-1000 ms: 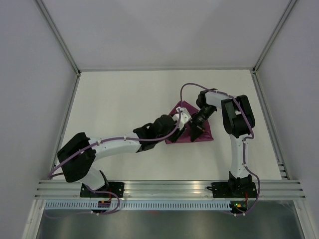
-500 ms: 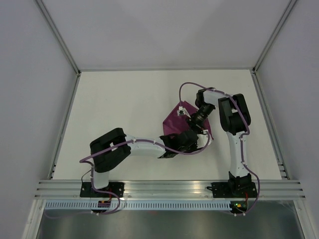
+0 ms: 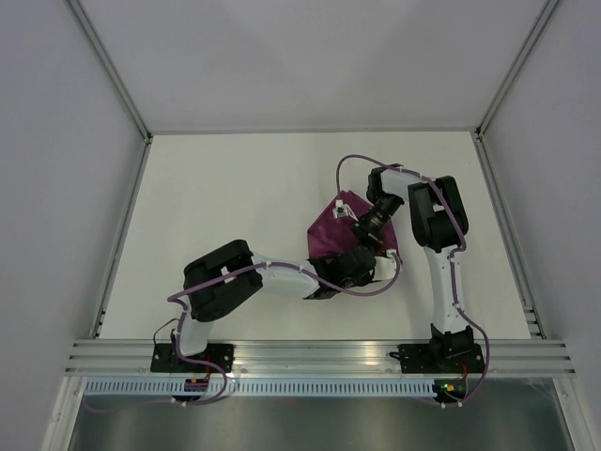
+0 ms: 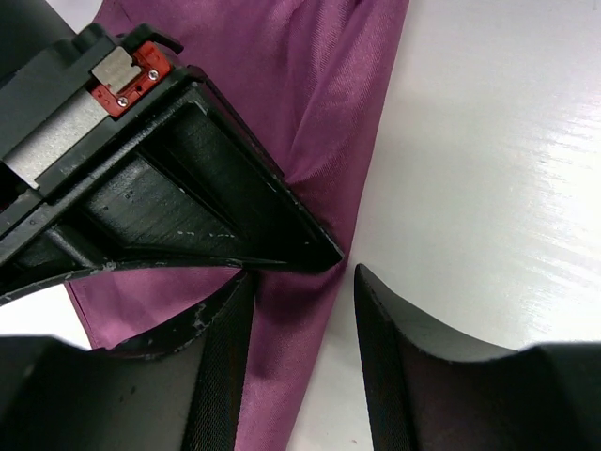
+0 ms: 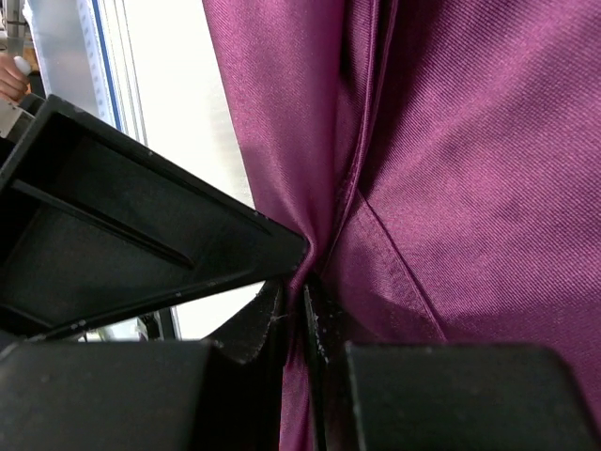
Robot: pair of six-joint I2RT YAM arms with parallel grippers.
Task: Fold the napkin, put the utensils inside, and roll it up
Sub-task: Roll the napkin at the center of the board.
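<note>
In the overhead view the left gripper (image 3: 364,258) and right gripper (image 3: 362,233) cover the side of the napkin (image 3: 327,230) facing the tabletop's near edge — its folds there cannot be read — and both wrist views cut the cloth off.

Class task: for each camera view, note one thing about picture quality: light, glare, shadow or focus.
Top external view: even, soft light, only faint shadows on the table. Left wrist view: streaky glare on the table at right; fingers of the left gripper soft-edged near the lens. Right wrist view: napkin weave crisp; fingers of the right gripper dark and blurred.
</note>
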